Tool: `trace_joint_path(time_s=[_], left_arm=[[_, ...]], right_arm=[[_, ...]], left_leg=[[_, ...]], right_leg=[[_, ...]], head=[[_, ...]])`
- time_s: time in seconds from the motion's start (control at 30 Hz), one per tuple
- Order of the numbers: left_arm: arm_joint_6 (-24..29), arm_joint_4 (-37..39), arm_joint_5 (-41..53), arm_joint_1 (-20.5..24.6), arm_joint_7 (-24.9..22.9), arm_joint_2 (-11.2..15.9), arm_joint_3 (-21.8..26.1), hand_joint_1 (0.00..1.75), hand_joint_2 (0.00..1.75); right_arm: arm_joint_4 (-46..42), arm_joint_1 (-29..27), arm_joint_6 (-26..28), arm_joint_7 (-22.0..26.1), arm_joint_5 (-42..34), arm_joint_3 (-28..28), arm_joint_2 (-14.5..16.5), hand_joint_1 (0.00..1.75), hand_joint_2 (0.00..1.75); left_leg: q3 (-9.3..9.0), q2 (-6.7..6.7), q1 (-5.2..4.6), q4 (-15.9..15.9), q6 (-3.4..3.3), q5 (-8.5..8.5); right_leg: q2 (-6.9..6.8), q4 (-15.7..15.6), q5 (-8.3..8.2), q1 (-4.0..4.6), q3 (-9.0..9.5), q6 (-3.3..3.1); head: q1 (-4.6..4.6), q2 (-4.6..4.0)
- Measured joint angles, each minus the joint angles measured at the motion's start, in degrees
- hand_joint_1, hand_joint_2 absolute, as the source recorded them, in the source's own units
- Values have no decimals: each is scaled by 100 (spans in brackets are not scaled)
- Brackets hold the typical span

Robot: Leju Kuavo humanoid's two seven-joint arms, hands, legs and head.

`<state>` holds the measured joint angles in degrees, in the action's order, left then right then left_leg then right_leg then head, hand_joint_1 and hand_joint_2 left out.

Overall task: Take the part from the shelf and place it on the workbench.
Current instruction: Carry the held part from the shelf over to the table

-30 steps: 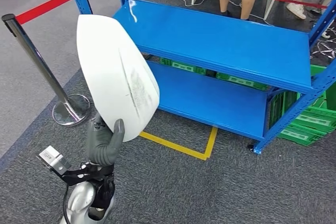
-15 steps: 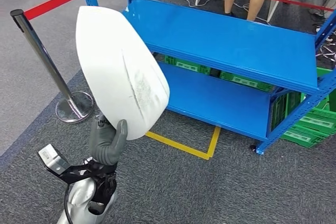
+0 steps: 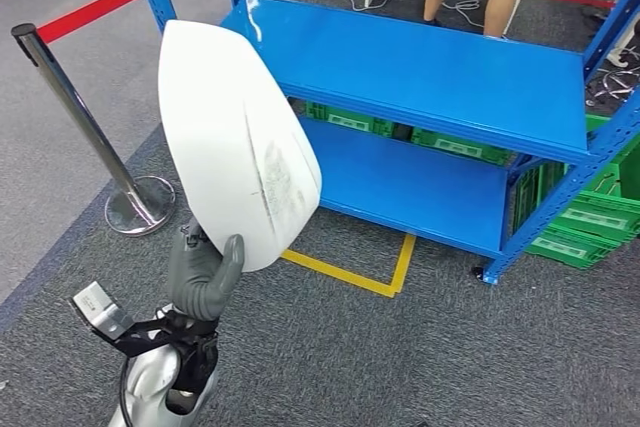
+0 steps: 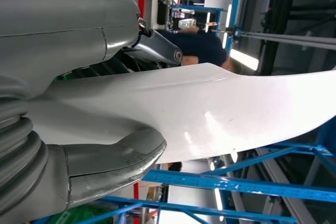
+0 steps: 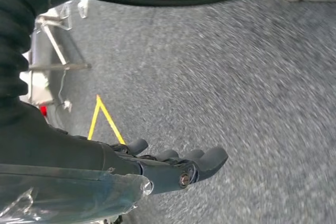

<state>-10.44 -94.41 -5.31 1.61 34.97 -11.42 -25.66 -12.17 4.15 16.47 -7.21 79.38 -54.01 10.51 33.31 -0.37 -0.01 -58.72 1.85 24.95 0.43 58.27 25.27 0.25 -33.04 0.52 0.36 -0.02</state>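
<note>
White part (image 3: 230,137) in L hand (image 3: 200,272)

The blue shelf (image 3: 423,77) stands ahead, a stanchion post (image 3: 79,117) left, open carpet (image 3: 423,357) between and below.

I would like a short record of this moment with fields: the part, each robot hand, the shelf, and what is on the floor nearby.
part: white curved panel, held up in front of the shelf, off its boards
left robot hand: grips the panel's lower edge, thumb on its face
right robot hand: hangs over grey carpet, fingers extended, holding nothing
shelf: blue metal rack, both visible boards bare
floor: yellow tape outline, chrome barrier post, green crates behind the rack
workbench: cannot tell where
</note>
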Motion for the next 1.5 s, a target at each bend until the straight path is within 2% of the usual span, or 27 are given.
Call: trace_joint_path(time_s=[0.03, 0.1, 0.17, 0.2, 0.3, 0.33, 0.37, 0.4, 0.47, 0.53, 0.63, 0.7, 0.8, 0.83, 0.87, 0.9, 0.97, 1.03, 1.07, 1.17, 1.23, 1.3, 1.33, 1.37, 1.4, 1.47, 1.5], left_arm=[[8, -15, 2, -11, -1, -2, 6, 175, 175], [15, -32, 3, -44, -2, -2, 20, 175, 175], [12, -40, 2, -65, -2, -3, 37, 175, 175], [10, -43, 2, -67, -2, -4, 42, 175, 175], [12, -45, 3, -81, 27, -1, 51, 175, 175], [16, -45, 5, -94, 53, 2, 55, 175, 175], [20, -45, 8, -111, 86, 7, 59, 175, 175], [25, -45, 15, -127, 123, 13, 62, 175, 175], [62, -51, 41, -154, 204, 23, 73, 175, 175], [125, -82, 80, -189, 264, 32, 86, 175, 175], [171, -153, 108, -262, 296, 51, 98, 175, 175], [180, -191, 110, -284, 303, 60, 103, 175, 175], [192, -215, 111, -312, 309, 78, 108, 175, 175], [197, -215, 111, -329, 310, 88, 113, 175, 175], [202, -215, 111, -343, 310, 97, 120, 175, 175], [204, -215, 111, -352, 311, 103, 129, 175, 175], [171, -215, 102, -348, 315, 107, 143, 175, 175], [50, -214, 39, -322, 334, 105, 148, 175, 175], [-49, -210, -24, -307, 353, 105, 150, 175, 175], [-395, -202, -180, -256, 444, 97, 154, 175, 175], [-520, -201, -187, -220, 482, 91, 153, 175, 175], [-585, -196, -186, -205, 488, 91, 152, 175, 175], [-611, -191, -186, -203, 489, 91, 153, 175, 175], [-634, -185, -185, -201, 489, 91, 155, 175, 175], [-651, -180, -184, -196, 490, 91, 155, 175, 175], [-670, -174, -174, -182, 490, 88, 156, 175, 175], [-671, -174, -169, -175, 492, 85, 158, 175, 175]], right_arm=[[0, 7, -13, 25, -28, -16, 5, 0, 175], [0, 20, -158, 68, -87, -52, 8, 0, 175], [0, 25, -308, 101, -128, -102, 9, 0, 175], [0, 26, -341, 119, -136, -125, 9, 0, 175], [0, 16, -351, 349, -177, -160, 8, 0, 175], [0, 7, -369, 507, -198, -163, 9, 0, 175], [0, 1, -410, 682, -217, -165, 9, 0, 175], [-1, -3, -458, 861, -231, -166, 6, 0, 175], [-6, 5, -396, 1196, -232, -167, 8, 0, 175], [-12, 17, -126, 1419, -224, -166, 26, 0, 175], [-13, 14, 13, 1563, -261, -166, 46, 0, 175], [-13, 12, -34, 1626, -305, -167, 47, 0, 175], [-13, 19, -60, 1655, -322, -168, 47, 0, 175], [-13, 15, -63, 1658, -328, -168, 47, 0, 175], [-13, 10, -74, 1660, -343, -168, 47, 0, 175], [-13, 9, -131, 1653, -385, -174, 49, 0, 175], [-14, 27, -451, 1588, -539, -235, 52, 0, 175], [-20, 63, -941, 1427, -720, -343, 38, 0, 175], [-26, 78, -1160, 1329, -815, -404, 21, 0, 175], [-60, 97, -1600, 1099, -1094, -629, -27, 0, 175], [-79, 106, -1694, 1009, -1201, -758, -36, 0, 175], [-88, 140, -1728, 882, -1268, -866, -39, 0, 175], [-92, 164, -1716, 801, -1268, -911, -40, 0, 175], [-97, 187, -1686, 708, -1225, -942, -41, 0, 175], [-100, 203, -1648, 627, -1161, -958, -41, 0, 175], [-101, 195, -1571, 551, -1039, -961, -41, 0, 175], [-101, 177, -1528, 566, -991, -961, -40, 0, 175]], left_leg=[[-82, -2, -6, 171, -30, -17], [-78, -13, -11, 240, -99, -20], [-69, -13, 1, 264, -167, -56], [-65, -10, 11, 275, -197, -73], [-38, 1, 13, 274, -233, -94], [-30, 2, 13, 273, -234, -99], [-27, 2, 15, 272, -231, -104], [-26, 0, 19, 271, -225, -109], [-21, -8, 18, 256, -187, -113], [1, -18, 2, 234, -128, -126], [26, -22, 8, 232, -37, -144], [129, -18, 16, 14, 20, 32], [616, -13, 20, -1056, 69, 592], [736, -13, 21, -1333, 74, 680], [760, -13, 21, -1415, 74, 658], [669, -12, 22, -1269, 69, 535], [261, -7, 30, -551, 59, 185], [-49, -14, 37, 55, 25, 20], [-94, -18, 35, 172, -1, 17], [-75, -19, 43, 209, -110, -12], [-71, -6, 57, 222, -175, -33], [-60, 12, 41, 221, -212, -39], [-56, 20, 32, 220, -220, -40], [-54, 25, 24, 220, -224, -42], [-57, 26, 20, 219, -225, -42], [-67, 14, 17, 218, -219, -44], [-63, 5, 7, 210, -207, -45]], right_leg=[[0, 5, -8, 10, -17, 26], [-8, -3, -30, 12, -42, 83], [-8, 101, 58, 1, -104, 138], [-7, 314, 199, -4, -200, 165], [-6, 1419, 743, -21, -681, 225], [-6, 1628, 791, -26, -764, 238], [-7, 1608, 727, -33, -737, 247], [-7, 1357, 571, -42, -598, 252], [-1, 544, 235, -55, -157, 262], [22, 71, 109, -54, 85, 219], [34, 26, 84, -38, 75, 93], [25, 10, 48, -53, 58, 11], [10, 7, 18, -59, 8, -47], [5, 7, 11, -58, -5, -48], [2, 7, 5, -59, -14, -44], [2, 8, -1, -61, -17, -35], [10, 10, -11, -61, -20, -4], [26, 29, -21, -37, -51, 51], [32, 26, -32, -23, -67, 82], [35, 39, -19, -25, -108, 165], [33, 446, 240, -23, -292, 208], [32, 1225, 616, -16, -622, 231], [31, 1535, 723, -12, -749, 233], [28, 1656, 727, -8, -783, 229], [25, 1541, 624, -5, -701, 217], [20, 806, 272, -3, -296, 185], [18, 416, 154, 2, -91, 169]], head=[[2, 0], [9, 0], [16, 0], [22, 0], [45, 0], [47, 0], [49, 0], [49, 0], [51, 0], [49, 0], [48, 0], [35, 0], [21, 0], [21, 0], [21, 0], [21, 0], [19, 0], [15, 0], [13, 0], [25, 0], [53, 0], [77, 0], [76, 0], [77, 0], [76, 0], [77, 0], [77, 0]])
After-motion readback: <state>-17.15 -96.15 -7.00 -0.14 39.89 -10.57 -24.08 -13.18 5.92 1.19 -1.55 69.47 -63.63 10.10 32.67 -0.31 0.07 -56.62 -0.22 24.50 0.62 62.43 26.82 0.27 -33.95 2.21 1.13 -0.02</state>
